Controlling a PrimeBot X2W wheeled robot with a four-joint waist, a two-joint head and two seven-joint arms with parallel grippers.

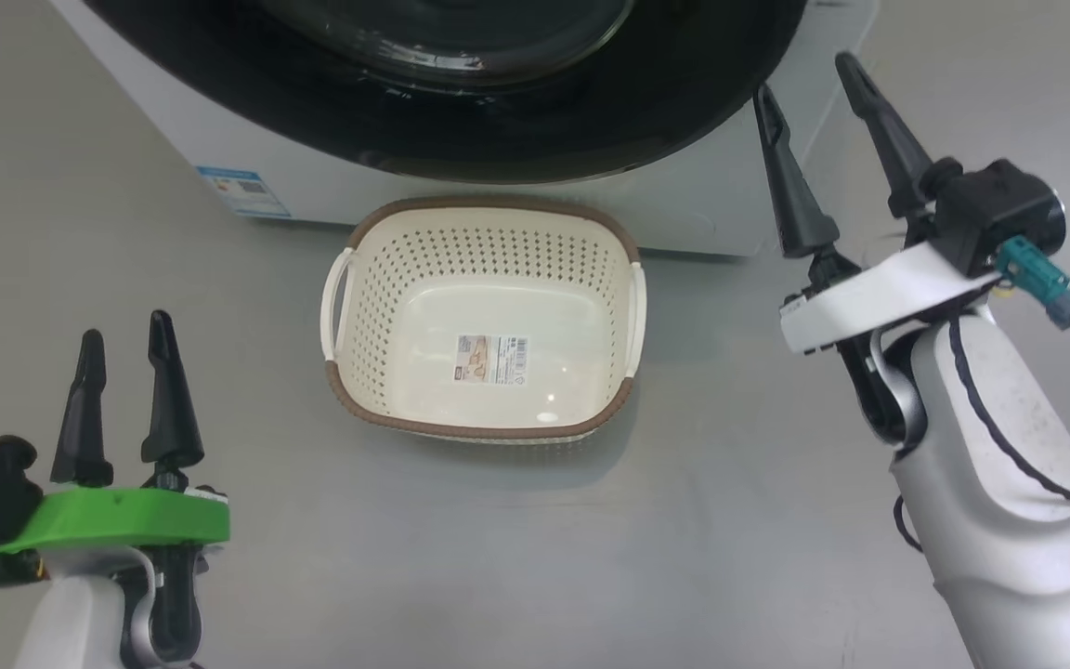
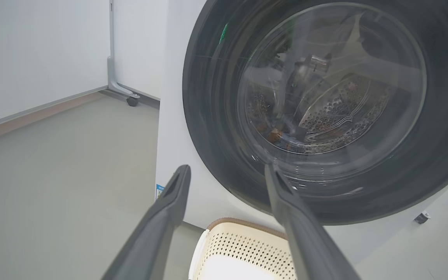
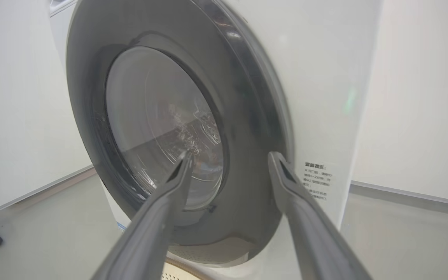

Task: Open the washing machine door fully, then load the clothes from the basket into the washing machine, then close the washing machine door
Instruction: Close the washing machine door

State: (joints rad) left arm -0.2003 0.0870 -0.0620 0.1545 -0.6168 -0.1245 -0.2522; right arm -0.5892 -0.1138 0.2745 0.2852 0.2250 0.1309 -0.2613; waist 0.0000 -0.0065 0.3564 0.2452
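Left gripper and right gripper stand spread and empty in the head view, flanking the emptied basket on the floor before the washing machine. From the left wrist, the washing machine door appears shut, with orange-brown bits, likely the clothes, behind its glass. From the right wrist, the door's stiff, glossy ring looks slippery, and its outer edge seems the best hold.
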